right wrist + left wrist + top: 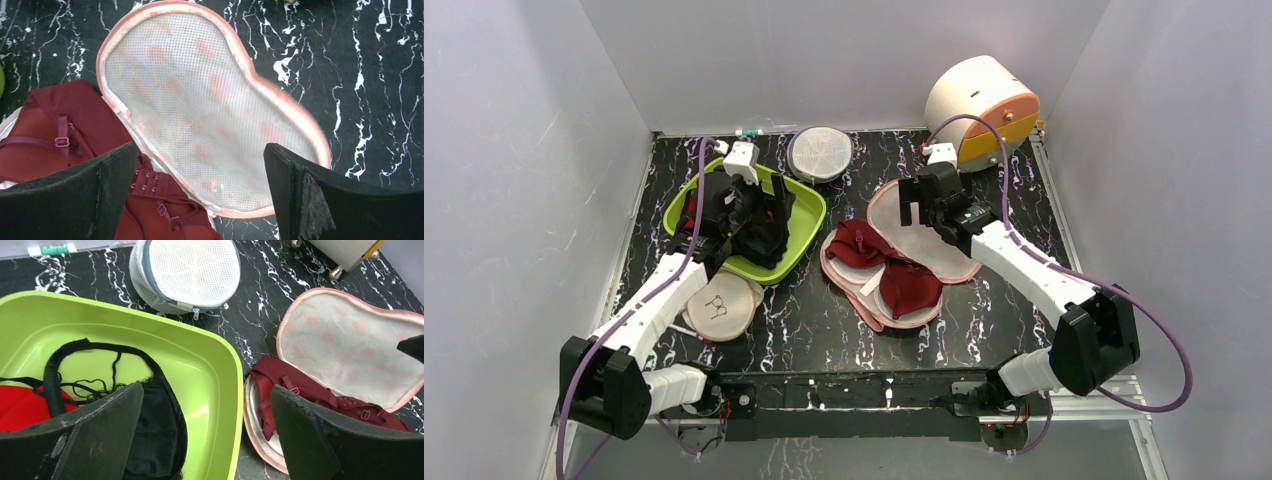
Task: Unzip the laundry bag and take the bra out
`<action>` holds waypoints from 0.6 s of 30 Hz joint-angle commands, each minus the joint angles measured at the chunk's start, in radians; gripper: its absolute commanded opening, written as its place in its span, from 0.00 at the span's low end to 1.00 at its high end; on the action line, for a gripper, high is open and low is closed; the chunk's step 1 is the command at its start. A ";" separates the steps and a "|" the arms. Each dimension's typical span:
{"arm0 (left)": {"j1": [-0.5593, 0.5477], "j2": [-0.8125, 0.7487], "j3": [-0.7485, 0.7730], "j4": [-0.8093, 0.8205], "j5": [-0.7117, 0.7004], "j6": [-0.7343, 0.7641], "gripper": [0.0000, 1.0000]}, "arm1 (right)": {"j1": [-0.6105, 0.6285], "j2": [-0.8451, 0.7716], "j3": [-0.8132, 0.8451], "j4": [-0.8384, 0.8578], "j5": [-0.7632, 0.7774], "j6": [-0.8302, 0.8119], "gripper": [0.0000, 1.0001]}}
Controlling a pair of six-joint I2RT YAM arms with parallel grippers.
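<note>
**Unzipping done, bra (864, 245) yet to come out**

Mid-table the bag (210, 100) lies flapped wide, bra in its lower half. Above the flap hovers the right gripper (200, 150), spread and empty; the left gripper (206, 390) gapes over the tub (150, 320).

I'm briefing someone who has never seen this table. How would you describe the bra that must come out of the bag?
Find the lime-green tub on the left of the black marbled table. Right beside it lies the peach laundry bag, flipped open. The bra lies in it: dark maroon, unlike the black garment and red garment in the tub.
</note>
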 commanded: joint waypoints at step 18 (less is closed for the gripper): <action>-0.083 0.110 -0.020 0.097 0.182 -0.026 0.97 | 0.004 -0.360 -0.426 0.365 -0.266 0.090 0.98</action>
